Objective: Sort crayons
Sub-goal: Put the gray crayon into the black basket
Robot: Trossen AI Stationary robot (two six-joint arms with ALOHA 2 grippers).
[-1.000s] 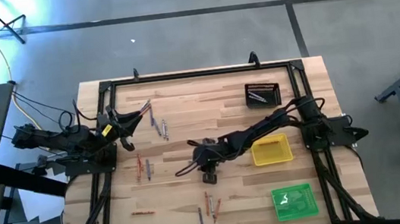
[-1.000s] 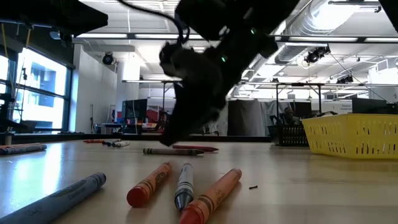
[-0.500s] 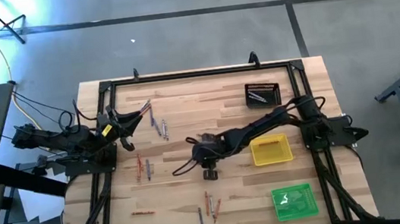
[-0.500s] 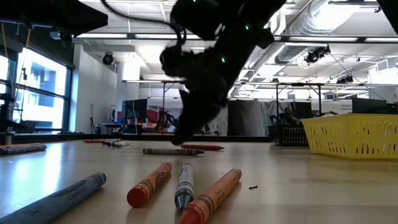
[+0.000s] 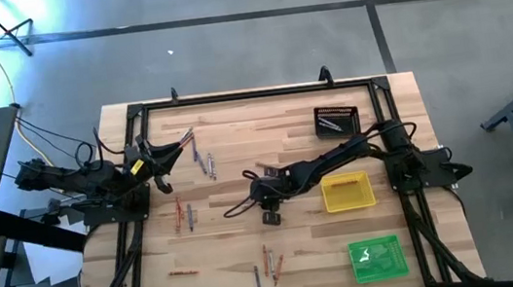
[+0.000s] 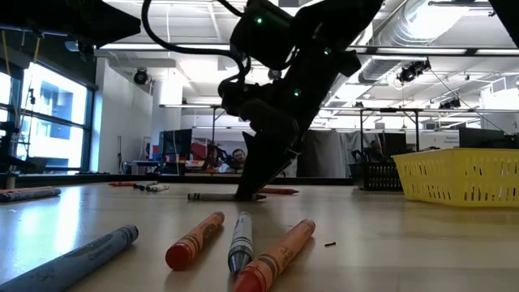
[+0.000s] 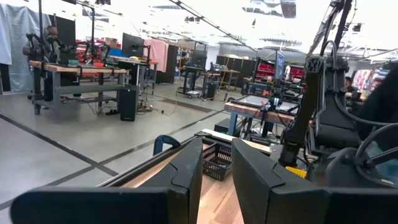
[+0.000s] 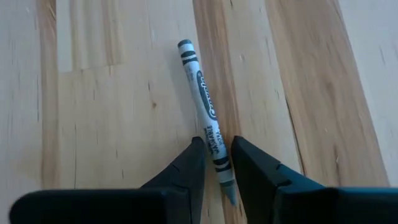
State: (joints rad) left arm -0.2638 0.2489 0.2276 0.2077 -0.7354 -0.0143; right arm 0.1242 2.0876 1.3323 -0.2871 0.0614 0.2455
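My right gripper [image 8: 216, 149] is at mid-table [image 5: 255, 177], slanting steeply down with its tips at the wood. A grey crayon [image 8: 205, 112] lies flat on the table between its two fingers, which stand close on either side near the pointed end. The low view shows the same crayon [image 6: 215, 196], with an orange-red one [image 6: 280, 191] behind it. Other crayons lie in loose groups [image 5: 205, 160], [image 5: 183, 214], [image 5: 267, 263]. My left gripper [image 7: 216, 165] waits at the far left [image 5: 177, 149], roughly level, its fingers slightly apart and nothing between them. My right gripper's fingers [image 8: 194, 155] straddle the grey crayon near its pointed end [image 8: 219, 163], coming from above at a slant and lying across it. I cannot tell whether they touch it. The crayon rests flat on the wood.
A black tray [image 5: 336, 120] sits at the far right, a yellow tray [image 5: 348, 192] at the right middle and a green tray [image 5: 377, 257] at the near right. A blue crayon and orange ones [image 6: 195, 240] lie close to the low camera. A black frame borders the table.
My right gripper has moved a little toward the table's far edge and tipped more steeply downward. Its tips have come down to the table at the grey crayon. Only the orange-red crayon behind it has moved, a little to the right in the low view.
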